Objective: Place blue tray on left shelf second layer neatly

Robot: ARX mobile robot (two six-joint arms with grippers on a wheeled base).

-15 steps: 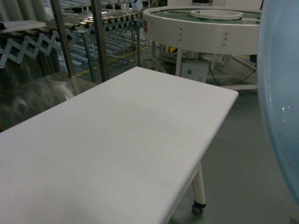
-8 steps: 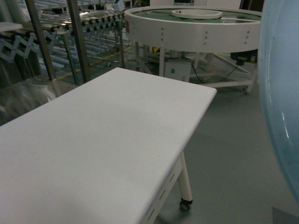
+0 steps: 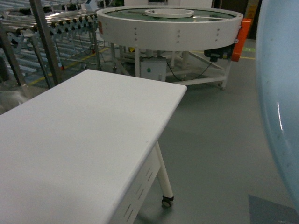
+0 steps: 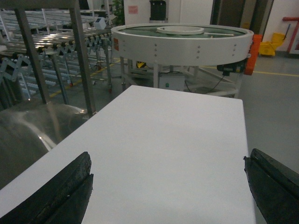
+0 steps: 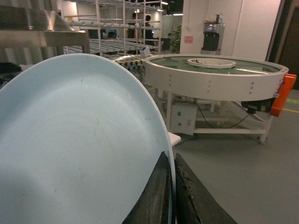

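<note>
The pale blue tray (image 5: 79, 144) fills the left of the right wrist view, held on edge. My right gripper (image 5: 172, 157) is shut on its rim, one dark finger on each side. In the head view the blue tray (image 3: 282, 93) covers the right edge; neither gripper shows there. My left gripper (image 4: 167, 158) is open above the white table (image 4: 168, 126) with nothing between its fingers. The steel shelf's uprights (image 4: 81, 60) and a shiny tier (image 4: 28, 135) stand left of the table. Which tier is the second layer I cannot tell.
A white wheeled table (image 3: 79, 135) takes up the left of the head view. Behind it stands a round white conveyor (image 3: 170, 25) with an orange part (image 3: 244, 37). Roller conveyors (image 3: 65, 18) lie at the back left. Grey floor (image 3: 219, 154) lies right of the table.
In the head view the table, the round conveyor and the steel uprights have slid left, showing more floor. The blue tray stays at the right edge, held by the right gripper.
</note>
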